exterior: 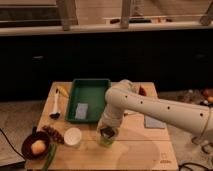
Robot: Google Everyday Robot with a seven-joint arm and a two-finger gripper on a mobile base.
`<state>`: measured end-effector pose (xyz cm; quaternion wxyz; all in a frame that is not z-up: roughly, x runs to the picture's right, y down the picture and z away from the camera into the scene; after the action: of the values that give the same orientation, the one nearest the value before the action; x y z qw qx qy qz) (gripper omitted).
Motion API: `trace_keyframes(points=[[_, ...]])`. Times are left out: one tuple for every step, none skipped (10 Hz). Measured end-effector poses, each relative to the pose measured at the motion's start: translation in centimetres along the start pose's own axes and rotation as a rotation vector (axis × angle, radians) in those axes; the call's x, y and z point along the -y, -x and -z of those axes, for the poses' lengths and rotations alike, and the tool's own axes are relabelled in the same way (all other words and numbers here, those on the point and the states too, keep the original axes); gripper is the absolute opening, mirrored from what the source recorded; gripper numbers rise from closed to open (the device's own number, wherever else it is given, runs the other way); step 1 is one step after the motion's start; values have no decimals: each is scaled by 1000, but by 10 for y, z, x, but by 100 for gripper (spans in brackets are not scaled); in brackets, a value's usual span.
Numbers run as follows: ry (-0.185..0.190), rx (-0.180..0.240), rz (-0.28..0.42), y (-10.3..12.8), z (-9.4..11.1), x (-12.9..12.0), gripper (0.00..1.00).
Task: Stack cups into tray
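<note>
The dark-green tray lies at the back middle of the wooden table. The plain white cup stands upright in front of the tray's left corner. My gripper hangs down from the white arm, right at the greenish-grey cup, which stands near the table's front, to the right of the white cup. The gripper hides most of that cup. Both cups are outside the tray.
A grey-blue flat piece lies in the tray. A dark brown bowl with an orange fruit sits front left, with a green stalk beside it. A white-handled utensil lies left of the tray. A grey pad lies right.
</note>
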<state>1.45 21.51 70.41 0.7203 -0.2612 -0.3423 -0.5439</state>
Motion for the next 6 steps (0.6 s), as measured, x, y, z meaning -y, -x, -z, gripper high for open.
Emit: trace_keyframes(points=[[2, 3, -3, -1, -2, 0, 2], [4, 9, -7, -2, -5, -1, 2], [4, 12, -10, -3, -7, -2, 2], [6, 19, -11, -3, -11, -3, 2], [7, 23, -10, -2, -13, -3, 2], [8, 27, -9, -2, -15, -3, 2]])
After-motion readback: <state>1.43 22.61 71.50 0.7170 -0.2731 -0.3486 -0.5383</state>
